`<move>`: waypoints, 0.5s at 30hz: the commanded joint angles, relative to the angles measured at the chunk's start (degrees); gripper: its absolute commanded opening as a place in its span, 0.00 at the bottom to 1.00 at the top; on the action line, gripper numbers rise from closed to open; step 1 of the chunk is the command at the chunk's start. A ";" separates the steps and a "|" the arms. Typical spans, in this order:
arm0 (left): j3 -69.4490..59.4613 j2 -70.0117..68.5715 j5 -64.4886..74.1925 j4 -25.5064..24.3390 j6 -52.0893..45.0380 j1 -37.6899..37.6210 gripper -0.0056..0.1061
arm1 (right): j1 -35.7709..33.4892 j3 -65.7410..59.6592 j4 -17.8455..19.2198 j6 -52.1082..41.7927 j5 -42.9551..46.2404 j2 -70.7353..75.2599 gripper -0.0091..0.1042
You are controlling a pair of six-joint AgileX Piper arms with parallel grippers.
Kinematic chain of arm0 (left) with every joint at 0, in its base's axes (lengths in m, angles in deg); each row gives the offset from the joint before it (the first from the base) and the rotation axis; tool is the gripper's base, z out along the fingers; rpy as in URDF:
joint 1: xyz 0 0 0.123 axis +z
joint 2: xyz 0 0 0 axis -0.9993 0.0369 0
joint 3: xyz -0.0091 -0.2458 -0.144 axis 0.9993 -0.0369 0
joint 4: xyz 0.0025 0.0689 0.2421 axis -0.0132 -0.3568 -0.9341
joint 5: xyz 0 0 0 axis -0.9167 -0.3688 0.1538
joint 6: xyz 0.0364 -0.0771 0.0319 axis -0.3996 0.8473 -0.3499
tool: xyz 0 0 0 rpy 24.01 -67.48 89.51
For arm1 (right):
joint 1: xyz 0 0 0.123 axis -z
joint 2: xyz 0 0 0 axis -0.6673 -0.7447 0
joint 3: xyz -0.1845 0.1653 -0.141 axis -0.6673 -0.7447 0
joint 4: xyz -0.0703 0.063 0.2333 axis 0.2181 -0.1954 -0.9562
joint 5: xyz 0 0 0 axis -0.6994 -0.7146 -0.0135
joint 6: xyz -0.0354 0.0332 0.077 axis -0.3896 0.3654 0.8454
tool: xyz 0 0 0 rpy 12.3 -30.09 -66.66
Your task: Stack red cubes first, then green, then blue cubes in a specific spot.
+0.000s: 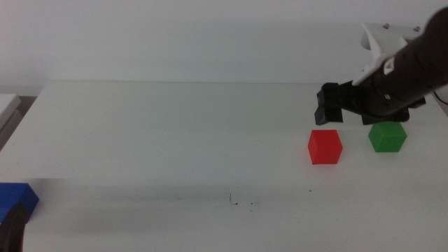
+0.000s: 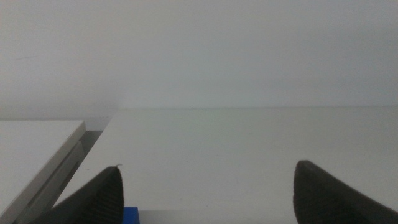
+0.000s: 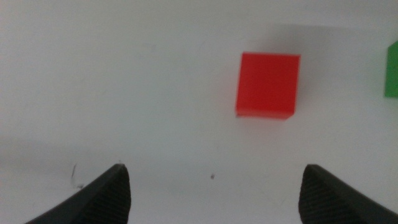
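The red cube (image 1: 325,147) (image 3: 267,84) rests on the white table right of centre, and the green cube (image 1: 387,136) (image 3: 392,70) sits just to its right. My right gripper (image 1: 326,114) (image 3: 214,193) hovers open just behind and above the red cube, holding nothing. At the near left edge lies the blue cube (image 1: 15,198) (image 2: 130,216). Beside it, low at the picture's bottom edge, my left gripper (image 1: 14,227) (image 2: 208,193) waits open and empty. The specific spot, faint black scribble marks (image 1: 241,203) (image 3: 76,177), lies near the front middle.
A lone dark speck (image 1: 311,189) (image 3: 213,176) sits between the marks and the red cube. A lower white side surface (image 1: 7,105) (image 2: 31,149) adjoins the table's left edge. A pale wall stands behind the table.
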 commanded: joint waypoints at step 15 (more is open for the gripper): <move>0.00 -0.21 -0.65 0.24 0.37 -0.14 0.88 | 5.74 11.25 2.45 -1.08 -3.27 -17.55 0.85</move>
